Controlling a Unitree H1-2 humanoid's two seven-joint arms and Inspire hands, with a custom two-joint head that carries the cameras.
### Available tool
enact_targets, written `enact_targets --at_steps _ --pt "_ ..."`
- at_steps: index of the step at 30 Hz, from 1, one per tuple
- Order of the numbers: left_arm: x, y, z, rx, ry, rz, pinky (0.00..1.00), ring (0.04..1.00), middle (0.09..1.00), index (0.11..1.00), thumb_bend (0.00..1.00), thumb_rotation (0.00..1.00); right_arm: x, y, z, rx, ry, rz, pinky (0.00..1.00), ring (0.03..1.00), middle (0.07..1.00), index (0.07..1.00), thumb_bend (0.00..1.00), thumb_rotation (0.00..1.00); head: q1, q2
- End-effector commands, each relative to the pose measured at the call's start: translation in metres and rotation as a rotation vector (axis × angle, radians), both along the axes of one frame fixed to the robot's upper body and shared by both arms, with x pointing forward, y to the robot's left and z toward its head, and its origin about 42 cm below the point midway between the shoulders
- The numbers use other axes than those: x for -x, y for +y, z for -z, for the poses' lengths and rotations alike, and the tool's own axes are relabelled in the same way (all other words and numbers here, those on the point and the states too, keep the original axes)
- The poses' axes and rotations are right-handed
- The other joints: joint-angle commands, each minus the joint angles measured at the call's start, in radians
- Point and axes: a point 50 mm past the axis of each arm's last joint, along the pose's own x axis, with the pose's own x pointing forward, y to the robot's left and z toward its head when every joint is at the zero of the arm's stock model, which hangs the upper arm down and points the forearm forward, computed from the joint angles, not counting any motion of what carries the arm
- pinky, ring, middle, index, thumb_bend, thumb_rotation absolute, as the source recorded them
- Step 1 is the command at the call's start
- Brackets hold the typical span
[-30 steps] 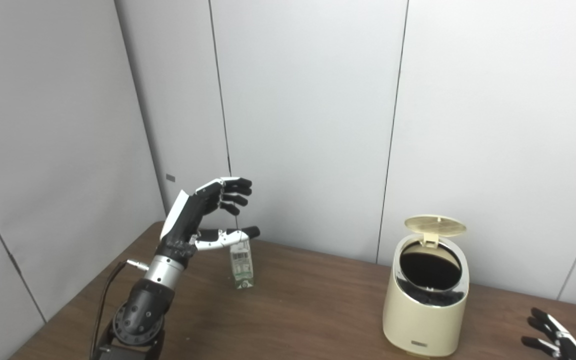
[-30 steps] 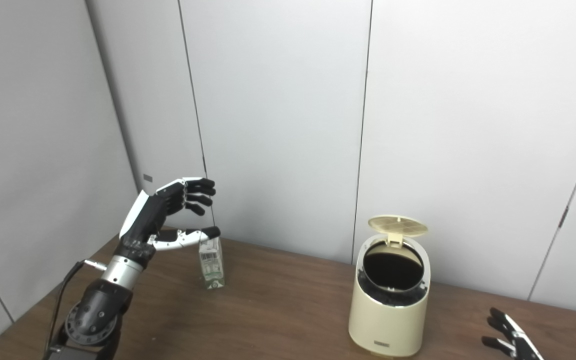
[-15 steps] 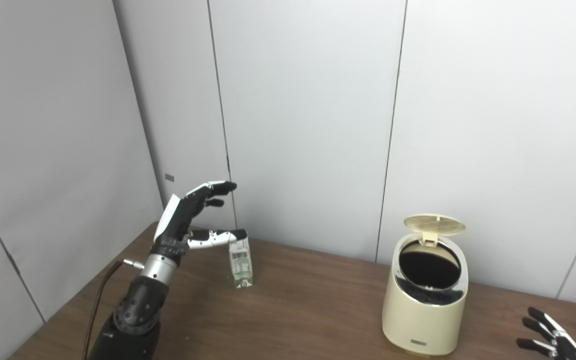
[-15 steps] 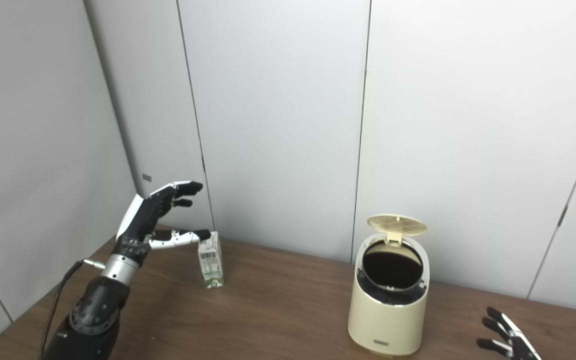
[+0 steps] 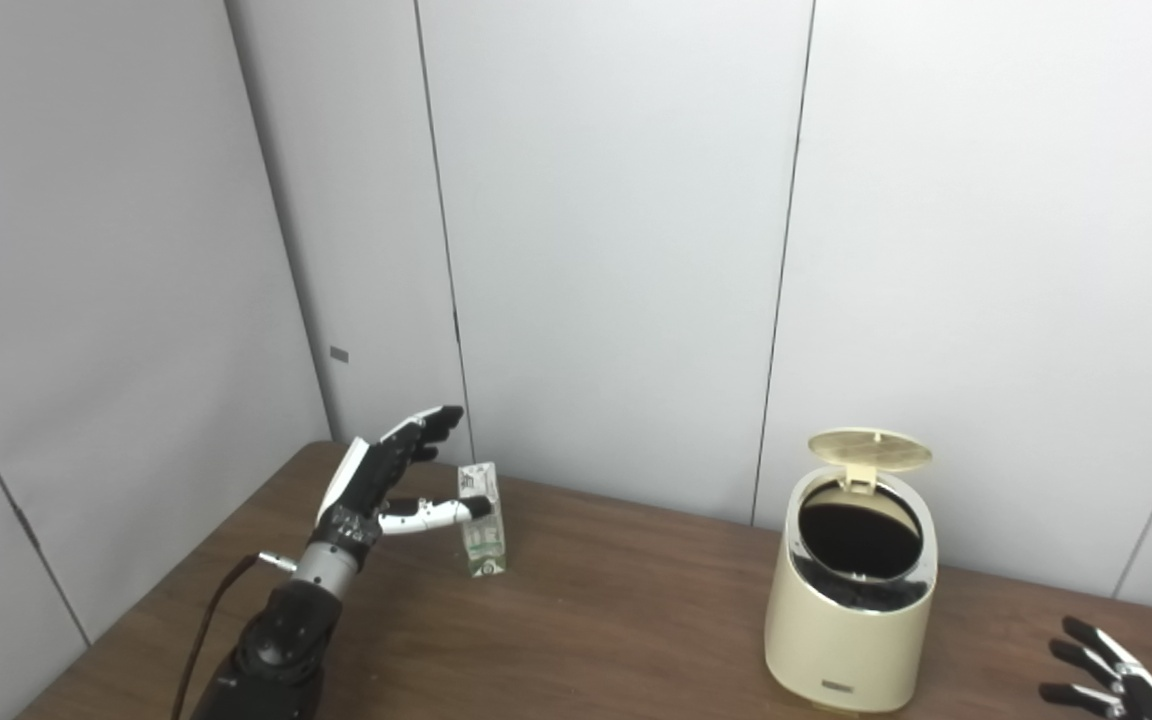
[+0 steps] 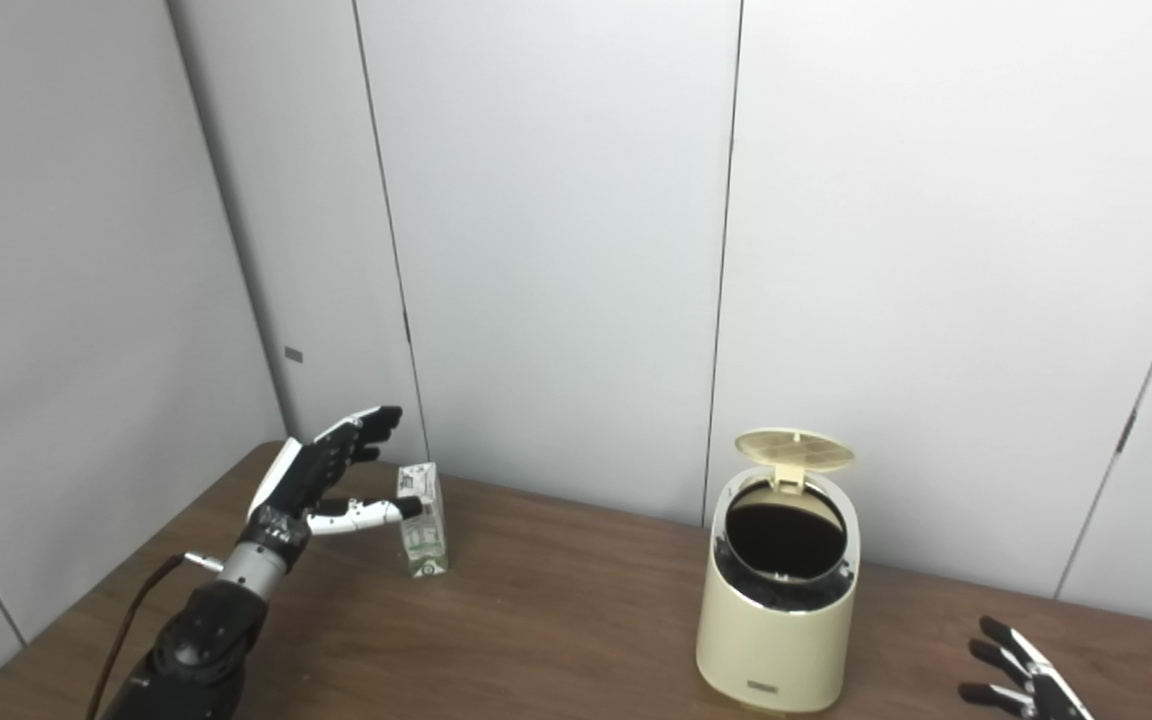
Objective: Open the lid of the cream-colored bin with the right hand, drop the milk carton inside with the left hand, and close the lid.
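My left hand [image 5: 386, 485] is spread open and holds nothing; it is just left of the milk carton [image 5: 482, 520], with the thumb at the carton's near face. The carton stands upright on the left, far part of the table [image 5: 616, 620]. To grasp it well, I think I must bring the fingers around its far side before I close, and squeeze softly, because a light carton tips easily. To the right, well apart, the cream-colored bin [image 5: 851, 600] stands with its lid [image 5: 870, 450] up. My right hand [image 5: 1106, 680] rests open at the near right edge.
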Motion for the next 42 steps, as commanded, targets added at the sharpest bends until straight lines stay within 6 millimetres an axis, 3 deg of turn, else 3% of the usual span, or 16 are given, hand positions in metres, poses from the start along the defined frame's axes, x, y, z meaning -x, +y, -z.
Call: enact_targets --at_steps 1,9,24,31,42 --pt "-0.013 0.007 -0.034 -0.036 -0.113 -0.007 0.83 0.862 0.861 0.868 0.96 0.26 -0.003 -0.004 -0.021 0.012 -0.082 -0.018 0.51 0.753 0.869 0.898 0.89 0.42 -0.003 -0.001" --pt "-0.016 0.009 -0.015 0.026 -0.067 -0.033 0.77 0.833 0.857 0.871 0.91 0.22 0.000 -0.009 -0.023 0.008 -0.084 -0.019 0.52 0.747 0.867 0.894 0.88 0.39 -0.013 0.006" --pt "-0.021 0.008 0.010 0.080 0.007 -0.090 0.78 0.792 0.830 0.872 0.89 0.21 0.010 -0.012 -0.022 0.019 -0.064 0.000 0.51 0.748 0.865 0.890 0.89 0.42 -0.024 0.015" --pt "-0.024 0.003 0.014 0.107 0.024 -0.085 0.75 0.782 0.817 0.861 0.87 0.16 0.012 -0.012 -0.024 0.017 -0.059 0.003 0.52 0.748 0.867 0.885 0.88 0.40 -0.030 0.020" --pt "-0.029 -0.003 0.014 0.094 0.028 -0.073 0.73 0.770 0.804 0.833 0.89 0.18 0.015 -0.014 -0.021 0.019 -0.059 0.012 0.51 0.741 0.865 0.884 0.90 0.44 -0.034 0.027"
